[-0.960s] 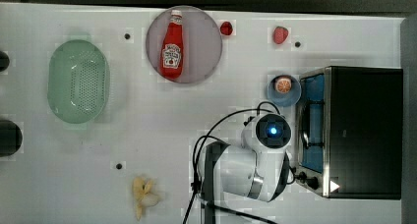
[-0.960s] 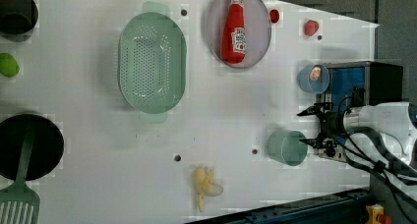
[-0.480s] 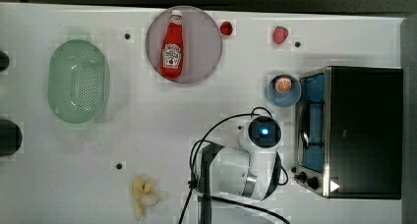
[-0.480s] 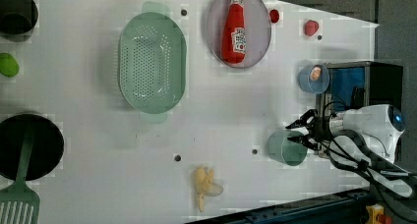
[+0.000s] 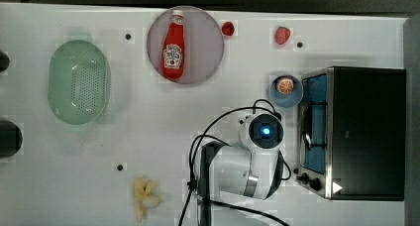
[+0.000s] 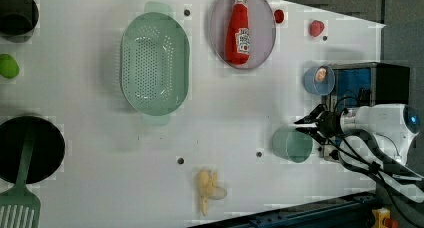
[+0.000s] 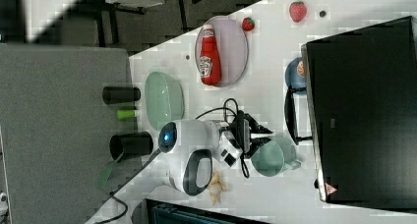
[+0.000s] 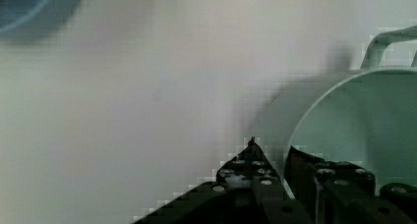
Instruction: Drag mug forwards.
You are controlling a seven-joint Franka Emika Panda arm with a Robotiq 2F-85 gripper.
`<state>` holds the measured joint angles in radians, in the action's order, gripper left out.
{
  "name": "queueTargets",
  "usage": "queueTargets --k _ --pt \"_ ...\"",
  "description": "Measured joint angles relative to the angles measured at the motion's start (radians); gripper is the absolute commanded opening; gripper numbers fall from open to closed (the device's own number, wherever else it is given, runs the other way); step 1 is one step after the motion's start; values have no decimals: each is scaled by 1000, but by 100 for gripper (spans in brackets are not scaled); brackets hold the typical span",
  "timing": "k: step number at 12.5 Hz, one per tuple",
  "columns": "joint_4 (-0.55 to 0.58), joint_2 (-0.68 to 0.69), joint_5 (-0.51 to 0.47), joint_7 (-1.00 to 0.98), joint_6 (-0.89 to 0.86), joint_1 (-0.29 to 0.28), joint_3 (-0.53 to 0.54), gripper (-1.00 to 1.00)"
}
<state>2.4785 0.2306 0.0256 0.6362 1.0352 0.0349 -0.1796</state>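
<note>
My claw (image 8: pixel 282 160) has just pinched in from wide apart, and its two fingers (image 8: pixel 246 172) now straddle the rim of the pale teal mug (image 6: pixel 292 144): one outside the wall, one inside the bowl, clamped on that thin wall as far as the wrist view shows. A moment ago I hung beside the mug with the jaws spread; now my arm has come down and over it (in the top view my own wrist covers it). That reads to me as the grasp done and the drag itself just starting.

The mug stands upright on the white surface (image 6: pixel 100 188), just beside the front of the toaster oven (image 5: pixel 364 132), its handle turned toward the oven in the right view. In the left view it sits at the left view's lower right, with the peeled banana (image 6: pixel 209 190) well apart to the left view's left.

A little farther off is the blue cup (image 5: pixel 286 90) holding something orange, close against the oven's corner; I should keep clear of it as I pull. Beyond that, the ketchup bottle (image 5: pixel 173 45) lies on the grey plate (image 5: pixel 208 57), with two strawberries (image 5: pixel 283 35) near the far edge. Farthest across the surface lies the mint-green perforated basket (image 5: pixel 79 82), and past it in the left view a black pan (image 6: pixel 47 148) with a green spatula (image 6: pixel 19 208).
</note>
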Motion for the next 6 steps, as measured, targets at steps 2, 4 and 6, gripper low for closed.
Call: queueTargets --k 2,4,6 --pt "-16 8 8 0 12 4 2 -65" --pt "-43 49 -8 3 18 -5 -14 -65" --pt "-92 88 -16 3 6 -6 -18 -65"
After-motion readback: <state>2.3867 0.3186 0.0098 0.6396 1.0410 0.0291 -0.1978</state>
